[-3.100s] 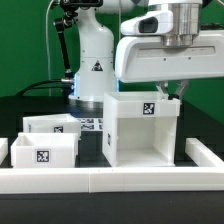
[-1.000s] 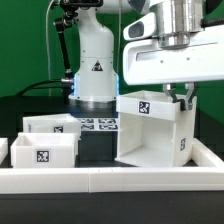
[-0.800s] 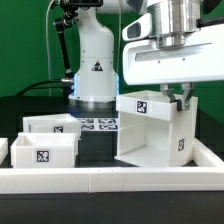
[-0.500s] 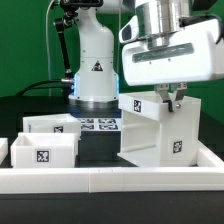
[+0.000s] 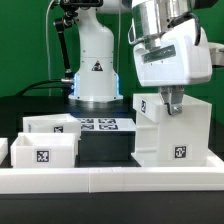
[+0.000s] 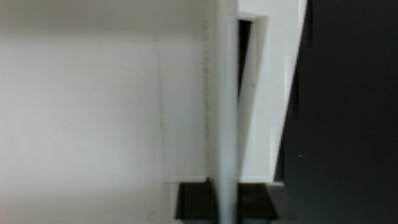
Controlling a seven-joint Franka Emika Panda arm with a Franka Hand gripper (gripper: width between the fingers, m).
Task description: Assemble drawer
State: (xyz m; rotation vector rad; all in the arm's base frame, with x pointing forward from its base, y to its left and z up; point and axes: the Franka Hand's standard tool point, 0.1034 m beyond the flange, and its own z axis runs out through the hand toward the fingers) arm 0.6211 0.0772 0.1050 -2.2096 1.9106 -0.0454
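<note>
The white boxy drawer housing (image 5: 172, 128) stands at the exterior view's right, turned so a tagged side faces the camera. My gripper (image 5: 171, 103) is shut on the housing's top wall, one finger on each side of it. In the wrist view the thin white wall (image 6: 226, 110) runs between my two dark fingertips (image 6: 198, 199). Two small open-top trays sit at the exterior view's left: one in front (image 5: 42, 152) with a tag on its face, one behind (image 5: 52, 126).
The long low white rail (image 5: 110, 181) runs along the front and up the exterior view's right side (image 5: 213, 160). The marker board (image 5: 105, 125) lies flat behind the trays. The robot base (image 5: 95, 70) stands at the back.
My gripper has turned the housing about its vertical axis while holding it. Its open front, which faced the camera, now faces away to the side. The trays have not moved.
</note>
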